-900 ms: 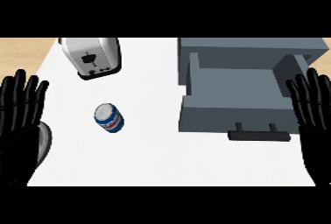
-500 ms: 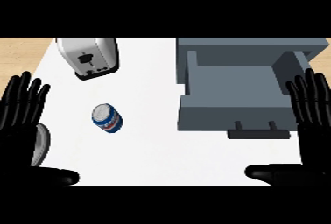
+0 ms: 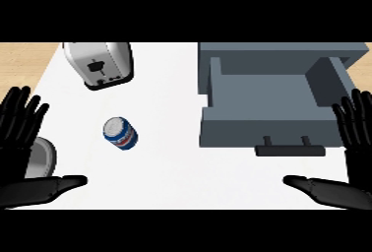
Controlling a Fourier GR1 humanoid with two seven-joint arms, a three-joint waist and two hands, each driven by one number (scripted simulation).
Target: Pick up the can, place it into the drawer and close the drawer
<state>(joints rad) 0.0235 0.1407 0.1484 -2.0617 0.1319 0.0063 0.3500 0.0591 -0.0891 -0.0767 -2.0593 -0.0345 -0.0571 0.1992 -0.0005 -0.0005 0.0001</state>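
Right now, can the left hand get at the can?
Probably yes. The can sits on bare counter just right of the open left hand, with nothing between them; the toaster is farther back.

bright, even light falls from above. the white counter reads as almost flat white, the brightest part of the view. the toaster shows a soft pale sheen across its metal top. the can has a light grey lid and a darker side. the drawer is mid grey, its inner walls a shade darker than its floor, and its handle is darker still. the left hand and right hand are near-solid black with only faint shading.
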